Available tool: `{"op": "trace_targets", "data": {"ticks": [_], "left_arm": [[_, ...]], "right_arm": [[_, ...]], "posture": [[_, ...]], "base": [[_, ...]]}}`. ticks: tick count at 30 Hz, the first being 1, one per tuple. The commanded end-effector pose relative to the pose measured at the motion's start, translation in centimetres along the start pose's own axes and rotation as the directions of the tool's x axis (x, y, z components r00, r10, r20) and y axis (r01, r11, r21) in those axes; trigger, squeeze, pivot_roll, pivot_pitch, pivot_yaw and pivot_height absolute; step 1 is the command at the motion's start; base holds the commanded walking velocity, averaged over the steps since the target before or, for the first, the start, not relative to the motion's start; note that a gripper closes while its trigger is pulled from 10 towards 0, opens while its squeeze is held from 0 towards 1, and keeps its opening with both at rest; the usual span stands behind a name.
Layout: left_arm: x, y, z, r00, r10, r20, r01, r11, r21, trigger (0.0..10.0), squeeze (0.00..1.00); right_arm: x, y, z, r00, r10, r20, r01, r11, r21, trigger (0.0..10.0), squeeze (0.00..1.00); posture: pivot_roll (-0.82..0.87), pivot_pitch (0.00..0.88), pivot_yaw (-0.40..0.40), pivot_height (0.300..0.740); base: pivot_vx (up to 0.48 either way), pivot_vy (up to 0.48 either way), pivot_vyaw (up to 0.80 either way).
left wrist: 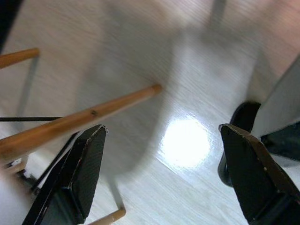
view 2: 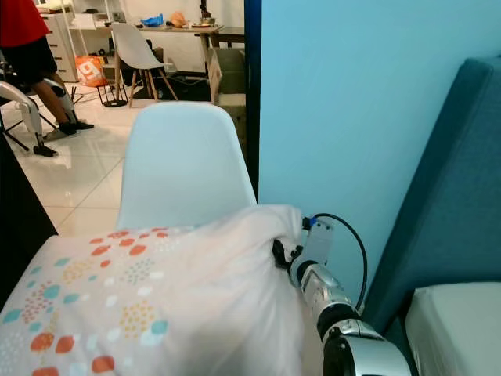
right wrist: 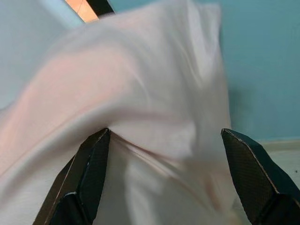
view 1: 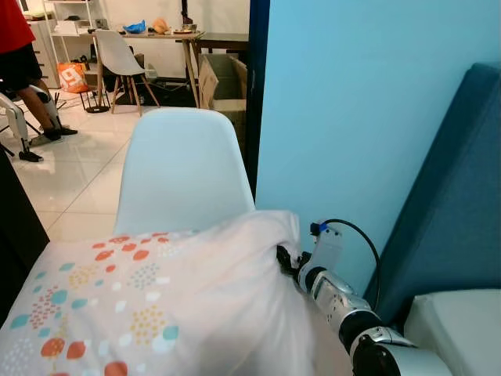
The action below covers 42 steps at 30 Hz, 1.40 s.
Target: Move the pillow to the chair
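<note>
Right gripper (right wrist: 166, 178), arm reaching forward, fingers spread wide against the pillow (view 1: 156, 305), before the chair (view 1: 184, 168).

The pillow (view 1: 149, 305) is soft, creased cloth, pale pink and matt, printed with orange, teal and yellow dots, while the chair (view 1: 185, 168) behind it has a smooth, pale plastic shell with a faint sheen. The right claw (right wrist: 164, 178) has matt black, finely textured fingers (right wrist: 86, 176) on a silver metal arm (view 1: 352, 313). The left claw (left wrist: 164, 178) looks equally matt above a glossy, light-reflecting floor (left wrist: 187, 140) and bare wooden chair legs (left wrist: 75, 122).
</note>
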<state>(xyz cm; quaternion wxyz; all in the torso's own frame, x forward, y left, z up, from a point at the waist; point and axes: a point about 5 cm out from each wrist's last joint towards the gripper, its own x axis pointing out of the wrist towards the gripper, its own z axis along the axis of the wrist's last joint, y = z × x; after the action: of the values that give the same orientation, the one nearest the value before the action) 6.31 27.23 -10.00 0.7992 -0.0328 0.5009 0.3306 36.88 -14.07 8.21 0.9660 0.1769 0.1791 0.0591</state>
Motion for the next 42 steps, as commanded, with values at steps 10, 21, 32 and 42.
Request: {"op": "trace_targets", "data": {"ticks": [10, 21, 32, 42], "left_arm": [[0.2, 0.6, 0.3, 0.999, 0.028, -0.020, -0.028, 0.999, 0.026, 10.0, 0.00], [-0.1, -0.9, -0.6, 0.998, -0.029, -0.051, 0.034, 0.994, 0.108, 10.0, 0.00], [-0.3, -1.5, -1.2, 0.995, -0.072, -0.075, 0.085, 0.978, 0.188, 10.0, 0.00], [-0.4, -2.7, -0.9, 0.991, -0.116, -0.070, 0.130, 0.963, 0.235, 10.0, 0.00]], "right_arm": [[0.0, 0.5, -0.5, 1.000, 0.023, -0.009, -0.023, 1.000, -0.010, 10.0, 0.00], [-0.4, -0.7, -1.4, 0.999, -0.019, -0.048, 0.017, 0.999, -0.043, 10.0, 0.00], [-3.5, -5.0, -8.5, 0.936, -0.208, -0.285, 0.177, 0.975, -0.132, 10.0, 0.00], [-9.6, -7.5, -17.8, 0.754, -0.326, -0.571, 0.164, 0.934, -0.317, 10.0, 0.00]], "posture": [[0.17, 0.049, -0.066, 0.655], [0.15, 0.037, -0.080, 0.695], [0.15, 0.017, -0.097, 0.730], [0.14, 0.022, -0.097, 0.740]], "base": [[-0.304, 0.000, 0.00], [0.000, 0.000, 0.00], [0.000, 0.000, 0.00], [0.000, 0.000, 0.00]]}}
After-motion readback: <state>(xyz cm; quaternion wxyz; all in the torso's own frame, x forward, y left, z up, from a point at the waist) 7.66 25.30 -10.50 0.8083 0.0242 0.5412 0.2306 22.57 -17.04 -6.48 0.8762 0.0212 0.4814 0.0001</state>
